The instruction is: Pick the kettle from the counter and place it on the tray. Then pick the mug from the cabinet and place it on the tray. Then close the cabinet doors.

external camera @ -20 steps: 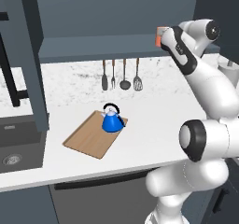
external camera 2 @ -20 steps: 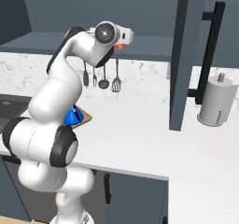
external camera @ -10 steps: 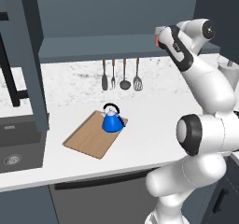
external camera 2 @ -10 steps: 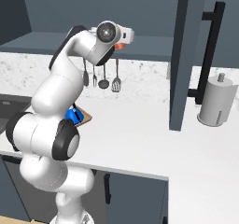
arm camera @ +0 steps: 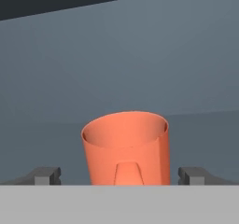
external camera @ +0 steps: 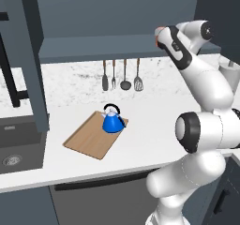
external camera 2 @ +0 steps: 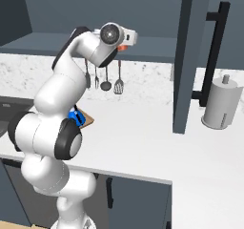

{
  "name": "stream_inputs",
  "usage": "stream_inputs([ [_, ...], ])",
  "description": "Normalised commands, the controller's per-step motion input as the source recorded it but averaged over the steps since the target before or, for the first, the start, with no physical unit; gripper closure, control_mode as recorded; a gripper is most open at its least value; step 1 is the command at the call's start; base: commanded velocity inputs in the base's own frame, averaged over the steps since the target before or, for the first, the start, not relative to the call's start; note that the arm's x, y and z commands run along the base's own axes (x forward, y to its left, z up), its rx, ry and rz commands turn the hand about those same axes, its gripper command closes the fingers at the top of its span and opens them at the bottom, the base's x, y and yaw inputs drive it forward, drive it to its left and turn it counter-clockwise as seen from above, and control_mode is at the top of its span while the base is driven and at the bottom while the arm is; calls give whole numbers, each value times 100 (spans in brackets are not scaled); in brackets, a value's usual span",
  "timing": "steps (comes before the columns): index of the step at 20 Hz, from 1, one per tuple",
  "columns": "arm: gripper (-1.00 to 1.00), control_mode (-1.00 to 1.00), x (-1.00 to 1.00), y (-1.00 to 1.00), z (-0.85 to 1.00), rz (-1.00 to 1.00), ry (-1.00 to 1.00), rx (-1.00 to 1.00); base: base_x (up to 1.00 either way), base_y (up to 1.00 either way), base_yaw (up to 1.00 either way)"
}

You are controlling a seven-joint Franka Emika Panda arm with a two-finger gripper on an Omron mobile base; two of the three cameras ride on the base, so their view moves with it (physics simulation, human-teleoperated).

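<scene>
The orange mug [arm camera: 126,148] stands upright on the grey shelf [external camera: 93,48] inside the cabinet, its handle facing the hand camera. My gripper [arm camera: 120,175] is open, one fingertip [arm camera: 44,175] on each side of the mug with a gap to it. From the left base view the hand is raised at the shelf's right end, against the mug [external camera: 160,31]. The blue kettle [external camera: 112,121] sits on the far corner of the wooden tray [external camera: 86,139] on the white counter [external camera: 154,125]. Both cabinet doors, the left one [external camera: 28,55] and the right one [external camera 2: 190,56], stand open.
Several utensils [external camera: 124,74] hang on the back wall under the shelf. A paper towel roll [external camera 2: 221,101] stands on the counter to the right of the right door. The dark sink [external camera: 14,144] lies at the counter's left.
The hand has edged a little further in toward the mug. The jaws have stayed open, and the kettle and tray have not moved.
</scene>
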Motion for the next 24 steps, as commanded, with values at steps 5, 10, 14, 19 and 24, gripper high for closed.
stream_inputs([
  [5,-100,-100,2,-4,-15,0,0,0,0,0,0],
  [10,100,-100,0,-4,0,0,0,0,0,0,0],
  [14,100,-100,0,-1,0,0,-2,0,0,0,0],
  [19,100,-100,0,0,0,0,0,0,0,0,0],
  [24,100,-100,0,0,0,0,0,0,0,0,0],
])
